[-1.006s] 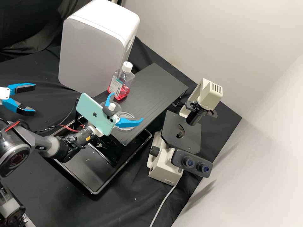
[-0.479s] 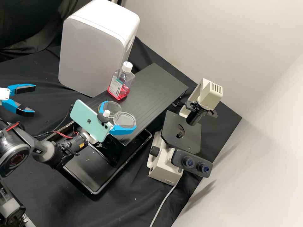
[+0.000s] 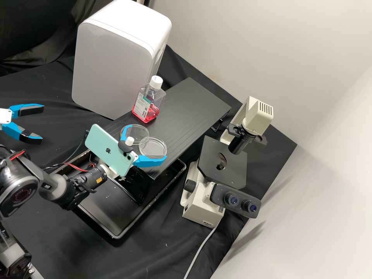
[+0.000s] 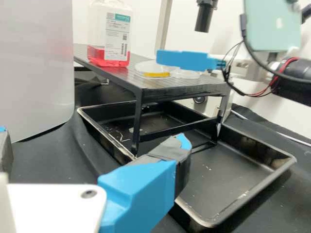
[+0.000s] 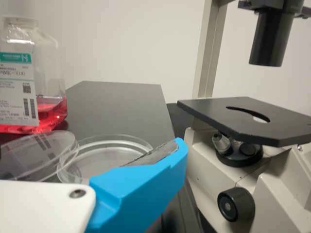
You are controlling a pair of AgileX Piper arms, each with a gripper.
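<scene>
Hovering at the near end of the black shelf (image 3: 193,104), the right gripper (image 3: 148,141) has its fingers spread around two petri dishes (image 3: 153,147) lying on that end. The left gripper (image 3: 38,121), fingers likewise apart, hangs well clear of the shelf; a red-filled bottle (image 3: 147,102) stands farther along it.

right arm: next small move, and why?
Probably ease the right gripper forward a little: its fingers stand open, and the nearer petri dish on the platform sits just ahead, ungripped.
</scene>
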